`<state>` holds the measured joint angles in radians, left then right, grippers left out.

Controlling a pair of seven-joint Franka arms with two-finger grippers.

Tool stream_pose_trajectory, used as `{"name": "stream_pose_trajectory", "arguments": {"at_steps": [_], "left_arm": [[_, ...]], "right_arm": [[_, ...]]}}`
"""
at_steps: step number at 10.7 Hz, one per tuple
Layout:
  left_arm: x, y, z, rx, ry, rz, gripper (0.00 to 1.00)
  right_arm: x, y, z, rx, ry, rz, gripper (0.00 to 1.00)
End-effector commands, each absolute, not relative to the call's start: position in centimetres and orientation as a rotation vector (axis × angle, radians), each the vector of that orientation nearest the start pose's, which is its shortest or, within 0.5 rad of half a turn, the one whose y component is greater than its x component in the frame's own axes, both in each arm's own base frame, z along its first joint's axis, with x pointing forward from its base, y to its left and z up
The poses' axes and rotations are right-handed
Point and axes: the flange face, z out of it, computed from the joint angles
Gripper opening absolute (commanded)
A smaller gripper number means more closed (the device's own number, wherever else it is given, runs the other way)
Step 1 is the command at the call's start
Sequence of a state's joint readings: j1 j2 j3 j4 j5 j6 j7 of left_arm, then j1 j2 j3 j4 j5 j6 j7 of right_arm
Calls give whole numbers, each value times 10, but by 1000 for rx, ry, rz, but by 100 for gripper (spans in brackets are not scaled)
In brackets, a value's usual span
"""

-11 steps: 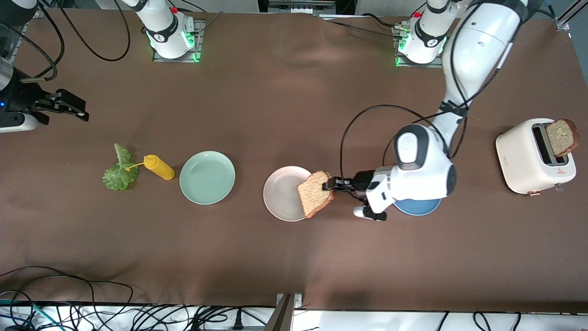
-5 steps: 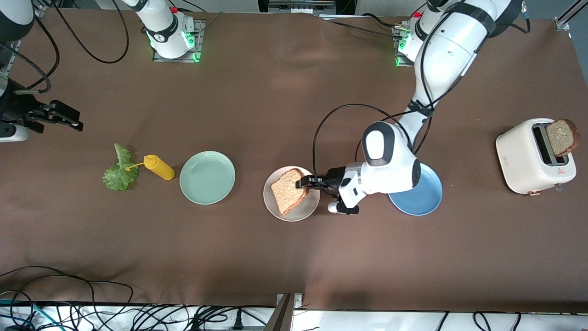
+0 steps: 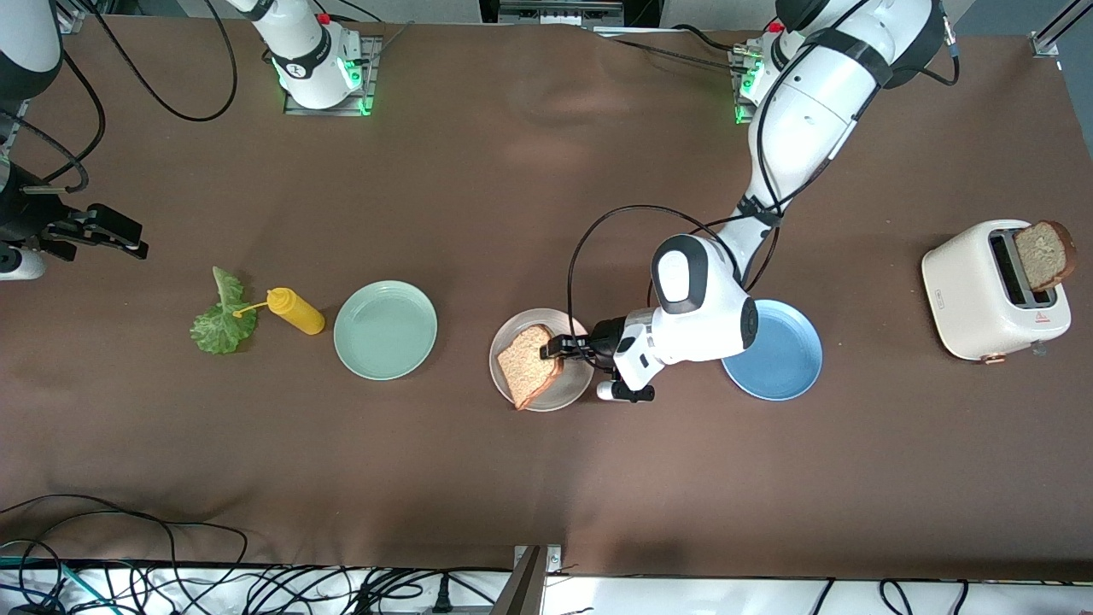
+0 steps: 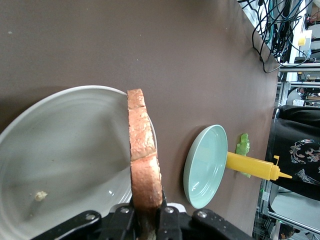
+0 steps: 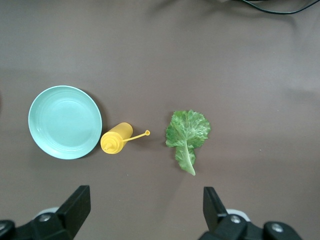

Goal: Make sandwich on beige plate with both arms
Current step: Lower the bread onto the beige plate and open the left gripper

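Left gripper point(image 3: 557, 346): fingers pinched shut on one crust edge of a bread slice point(image 3: 528, 377), held tilted over the beige plate point(image 3: 570, 389), lower corner down at or just past the rim on the side nearer the front camera. From the left wrist view, slice point(image 4: 144, 165) seen edge-on, standing up between the pads over the pale plate bowl point(image 4: 60, 150); contact with the plate not certain.

Right gripper point(image 5: 145, 212): fingers spread wide, holding nothing, hovering above the table toward the right arm's end, looking down on the lettuce leaf point(image 5: 187, 134). Waiting arm.

Relative to the beige plate: mint green plate point(image 3: 385, 329) beside it toward the right arm's end, then yellow squeeze bottle point(image 3: 295, 310) and lettuce farther that way; blue plate point(image 3: 790, 363) beside it toward the left arm's end, then a white toaster point(image 3: 982, 295) with a second slice point(image 3: 1043, 254) poking up.

Risks, judged: released at this tilt, likely to flop over the rim onto the cloth or land half off; grip on crust only, so crumbling or pivoting possible.

Materials: bread porous, speckled, square with darker crust; plate smooth, round, raised rim; lettuce ruffled, limp; table cover brown, matte, slightly wrinkled.
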<state>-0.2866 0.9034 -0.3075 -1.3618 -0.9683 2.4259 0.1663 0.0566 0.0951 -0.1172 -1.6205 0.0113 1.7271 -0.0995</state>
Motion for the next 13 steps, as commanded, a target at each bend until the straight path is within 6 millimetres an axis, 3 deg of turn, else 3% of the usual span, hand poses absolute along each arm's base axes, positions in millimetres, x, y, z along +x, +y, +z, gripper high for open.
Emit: {"name": "stream_pose_trajectory", "arguments": {"at_steps": [1,2,6,8,11,13], "left_arm": [[664,-374,216,2195,164,-40,79],[664,-371,213,2203,169,-38,100],[664,-338,195,2235,219,-62,100],[649,-327,192,2272,227,-91,100],[642,-298,203,2326,247,-87,100],[655,-267,236,2445,130,-85,100]], "right_arm": [[593,-33,565,-3151,-83,-38,100],[593,-31,565,-3152,-88,-36,100],[596,-25,558,-3152,-105,-16,100],[596,-26,559,-3148,-97,-24,100],[597,-24,559,-3147,-96,-29,100],[598,-23,559,-3151,-102,-43,100]]}}
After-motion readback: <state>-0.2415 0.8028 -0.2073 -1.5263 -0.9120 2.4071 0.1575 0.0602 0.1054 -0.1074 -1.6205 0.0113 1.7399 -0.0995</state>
